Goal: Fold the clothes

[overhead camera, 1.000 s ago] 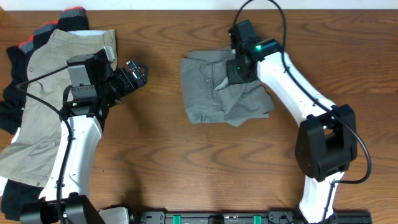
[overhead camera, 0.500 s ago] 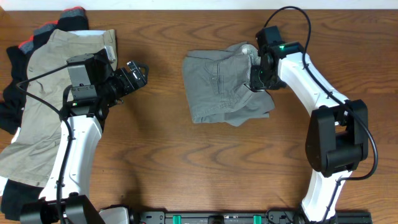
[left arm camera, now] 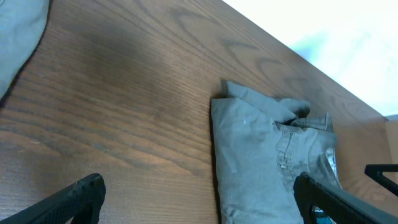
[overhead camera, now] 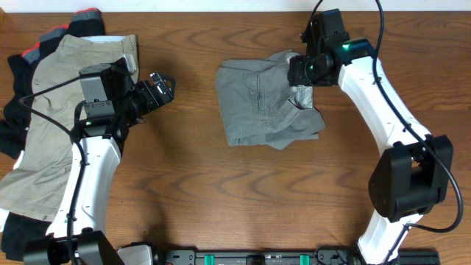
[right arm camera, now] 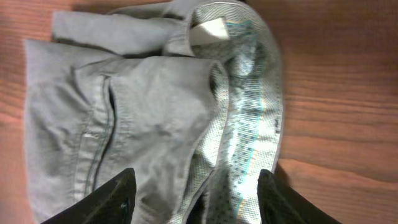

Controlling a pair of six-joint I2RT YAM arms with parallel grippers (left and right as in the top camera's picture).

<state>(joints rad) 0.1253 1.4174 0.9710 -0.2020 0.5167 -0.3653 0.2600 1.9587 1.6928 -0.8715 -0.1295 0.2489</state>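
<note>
Grey shorts (overhead camera: 266, 104) lie folded in a rough square at the table's middle, a pale dotted pocket lining (right arm camera: 249, 106) turned out along their right edge. My right gripper (overhead camera: 302, 72) hovers over that back right corner. In the right wrist view it (right arm camera: 198, 202) stands open, its fingers (right arm camera: 115, 199) straddling the lining without pinching it. Khaki shorts (overhead camera: 51, 110) top the pile of other clothes at the left. My left gripper (overhead camera: 159, 88) is open just right of that pile, and in its own view it (left arm camera: 205, 205) faces the grey shorts (left arm camera: 267, 155) across bare wood.
Black and red-banded garments (overhead camera: 77, 20) lie under the khaki shorts at the back left corner. The left arm (overhead camera: 92, 169) rests over the pile's right side. A black rail (overhead camera: 257, 258) runs along the table's front edge.
My right gripper moved right from the shorts' middle, dragging the upper layer toward the right edge, then opened, let it go and rose slightly. The left arm stayed still.
</note>
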